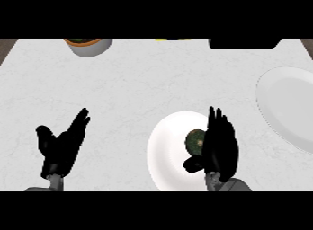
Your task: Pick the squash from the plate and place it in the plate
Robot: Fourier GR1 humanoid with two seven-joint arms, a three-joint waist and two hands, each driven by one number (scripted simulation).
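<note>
On the near plate lies the squash (partly hidden), the right hand just beside it, fingers straight, thumb spread. Over the tabletop the left hand rests, fingers apart; the second plate sits far right.

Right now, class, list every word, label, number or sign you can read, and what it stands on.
No text can be read.
The white plate, squash, grey plate, bowl and black object show no lettering.
The yellow strip at the far edge is cut off.
</note>
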